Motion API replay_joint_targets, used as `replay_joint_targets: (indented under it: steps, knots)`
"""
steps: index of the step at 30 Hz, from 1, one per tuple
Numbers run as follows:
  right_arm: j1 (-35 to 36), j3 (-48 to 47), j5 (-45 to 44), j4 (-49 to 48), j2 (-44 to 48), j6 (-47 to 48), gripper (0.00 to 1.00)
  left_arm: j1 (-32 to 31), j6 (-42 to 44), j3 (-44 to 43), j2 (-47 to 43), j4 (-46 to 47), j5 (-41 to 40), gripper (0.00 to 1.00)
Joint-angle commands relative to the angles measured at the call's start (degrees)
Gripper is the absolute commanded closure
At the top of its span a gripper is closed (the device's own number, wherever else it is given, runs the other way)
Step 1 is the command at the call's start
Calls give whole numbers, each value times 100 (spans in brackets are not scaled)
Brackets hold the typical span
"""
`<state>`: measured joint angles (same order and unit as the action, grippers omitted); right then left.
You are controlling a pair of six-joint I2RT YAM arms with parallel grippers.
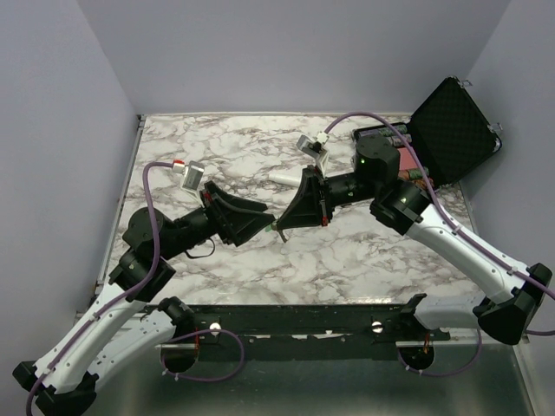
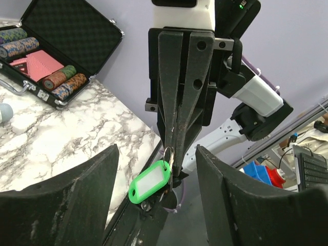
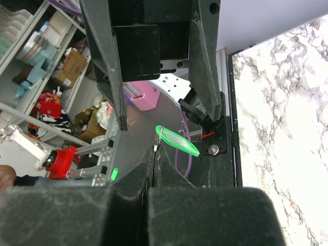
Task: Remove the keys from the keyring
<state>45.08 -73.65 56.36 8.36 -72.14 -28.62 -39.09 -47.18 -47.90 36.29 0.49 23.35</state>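
Left wrist view shows the right claw (image 2: 173,154) pressed shut on the thin metal ring of the keyring (image 2: 149,181). The green fob dangles free just below that pinch, tilted and touching nothing else. This pinch looks chosen to leave the fob and whatever hangs from the ring exposed for the other arm. The left claw (image 3: 170,120) stands wide, with one finger on each side of the keyring and neither finger touching it. It appears lined up to close on the fob or the ring so the two arms can pull against each other. The key cannot be made out for certain, because anything grey at the ring is too small and dark to tell. The marble worktop (image 2: 61,138) lies beneath the keyring, so the work is done in the air, probably to give both claws room. An open case of poker chips (image 1: 451,130) sits well away from the keyring, out of the way.
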Motion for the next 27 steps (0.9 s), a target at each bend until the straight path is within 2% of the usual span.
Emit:
replay_joint_targets:
  steps: [1, 9, 20, 25, 27]
  knots:
    - [89, -159, 25, 183, -99, 181, 99, -20, -46, 219, -166, 144, 134, 34]
    - [159, -194, -116, 289, -134, 261, 99, -28, -81, 281, -175, 162, 205, 52]
    - [203, -334, -187, 386, -169, 322, 99, -72, -81, 272, -184, 118, 275, 64]
    - [220, -370, -169, 412, -187, 322, 99, -90, -64, 264, -228, 109, 292, 83]
    - [238, -387, -178, 429, -204, 331, 99, -99, -64, 237, -202, 83, 266, 100]
